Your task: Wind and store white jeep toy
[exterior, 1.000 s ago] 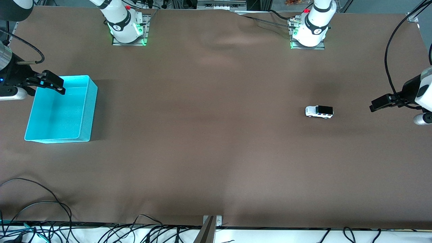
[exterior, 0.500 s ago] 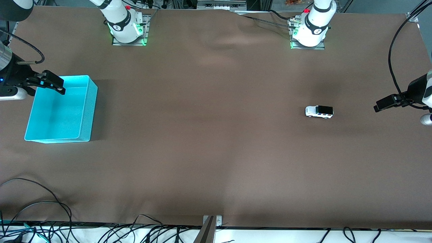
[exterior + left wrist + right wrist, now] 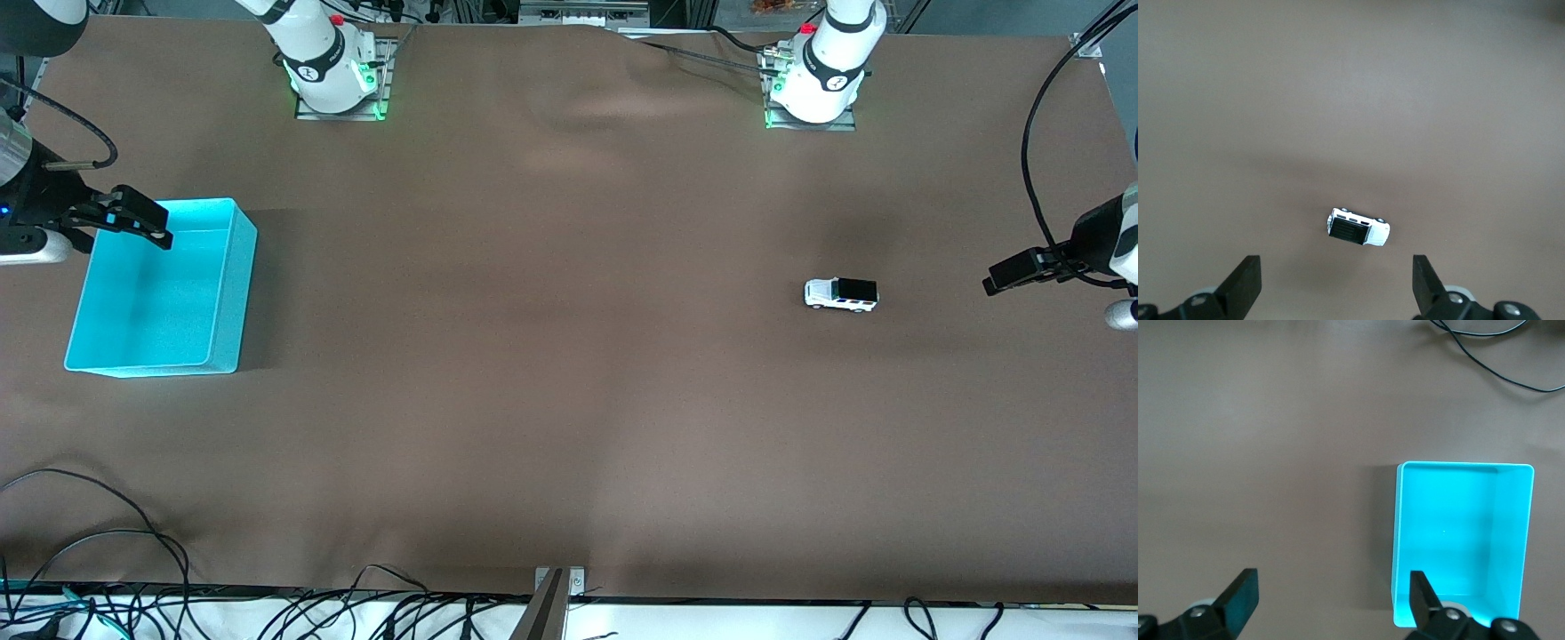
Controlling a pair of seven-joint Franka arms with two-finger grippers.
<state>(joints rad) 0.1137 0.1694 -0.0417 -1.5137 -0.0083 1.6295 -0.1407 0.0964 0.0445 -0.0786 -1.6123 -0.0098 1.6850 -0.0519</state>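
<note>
Front view: white jeep toy (image 3: 841, 294) sits on table (image 3: 569, 400), left gripper (image 3: 1011, 270) at its 3 o'clock, fingers spread, empty. Right gripper (image 3: 138, 218) over turquoise bin (image 3: 233, 293), fingers apart, empty.

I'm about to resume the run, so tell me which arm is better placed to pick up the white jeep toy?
Probably the left. Its open tool hangs toward the left arm's end of the table, where the white jeep toy sits. The right tool, also open, waits over the turquoise bin.
</note>
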